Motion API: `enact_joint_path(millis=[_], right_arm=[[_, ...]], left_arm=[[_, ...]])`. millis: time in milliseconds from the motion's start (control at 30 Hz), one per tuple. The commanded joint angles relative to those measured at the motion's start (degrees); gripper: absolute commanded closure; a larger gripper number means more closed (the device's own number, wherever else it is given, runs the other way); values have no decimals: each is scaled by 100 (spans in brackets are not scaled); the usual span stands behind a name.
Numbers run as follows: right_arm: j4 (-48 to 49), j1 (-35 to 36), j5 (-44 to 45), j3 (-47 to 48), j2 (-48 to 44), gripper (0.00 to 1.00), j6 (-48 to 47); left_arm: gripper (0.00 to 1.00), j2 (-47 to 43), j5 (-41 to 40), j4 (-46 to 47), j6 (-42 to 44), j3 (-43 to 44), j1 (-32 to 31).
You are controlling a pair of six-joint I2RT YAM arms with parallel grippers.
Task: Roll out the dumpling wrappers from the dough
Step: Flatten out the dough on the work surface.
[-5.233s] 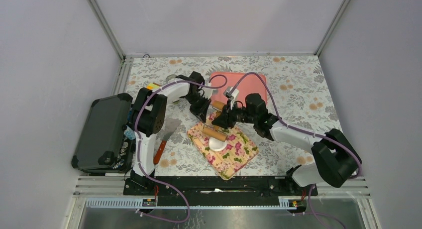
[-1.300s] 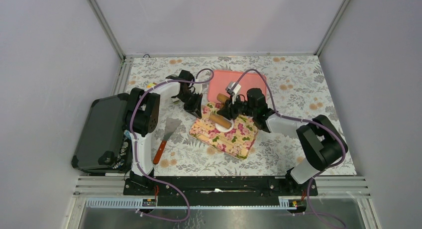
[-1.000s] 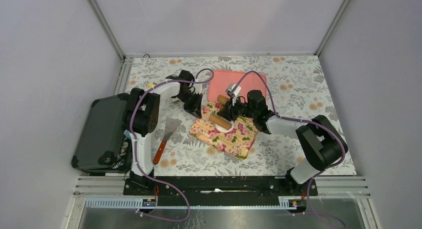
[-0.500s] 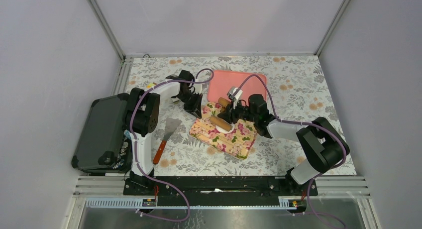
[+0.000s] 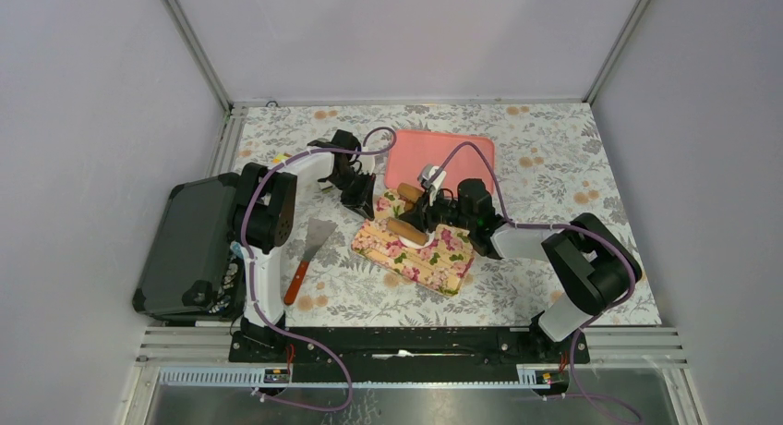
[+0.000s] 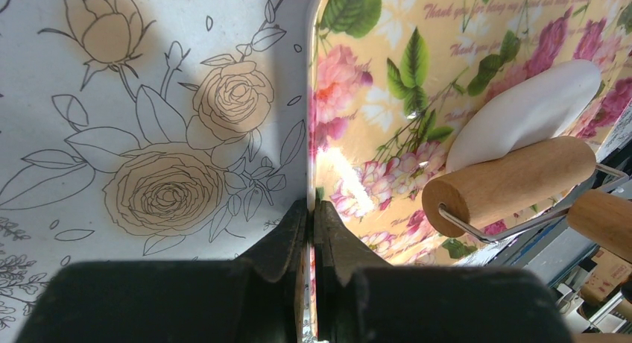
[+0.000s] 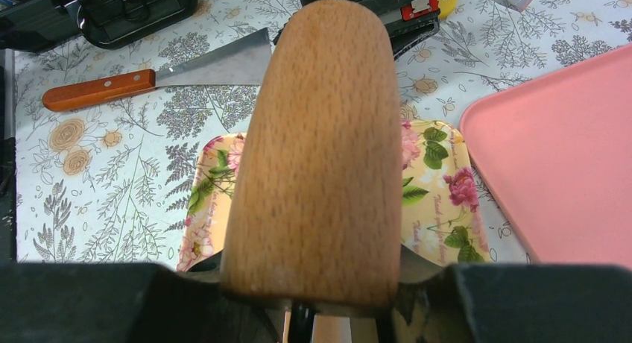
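- Closest thing on my left wrist cam is the left gripper point(image 6: 311, 209). Its fingers are pinched tight on the thin rim of the floral tray point(image 6: 373, 97). The top cam only gives me a dark blob there, so that grip shows in this view alone.
- A bit farther along in that view, the rolling pin point(image 6: 507, 186) lies across the dough point(image 6: 522, 112), which sits on the floral tray.
- The right wrist cam is mostly filled by the pin's wooden handle, with the right gripper point(image 7: 319, 307) clamped on it from both sides. The dough is hidden behind the handle there. Past the handle I can see the scraper point(image 7: 149, 78) and the pink tray point(image 7: 566, 149).
- Only the top cam gives the layout. The scraper is near-left, with the black case point(image 5: 189, 249) further left. The floral tray is mid-table and the pink tray is just beyond it.
- Compared with about five seconds back, the floral tray sits farther from the arm bases and closer to the pink tray. The left arm is tucked back with it, and less white shows beside the roller. Over the last second the left arm hasn't budged, while the right wrist has eased slightly toward the bases.
- The dough looks smooth and plain white. It's a squashed, elongated lump poking out past the roller, and from above it's just a thin white sliver.
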Motion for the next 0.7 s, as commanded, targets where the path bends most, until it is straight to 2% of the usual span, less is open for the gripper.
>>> enact_joint_path(millis=[0,667], right_arm=[[-2050,153,-203,-556,412,100,127],[-2347,167,-692,-522,542,100,140]], left_arm=[[100,165,-686,192,102,-128,127],[100,166,-672,203,74,-136,162]])
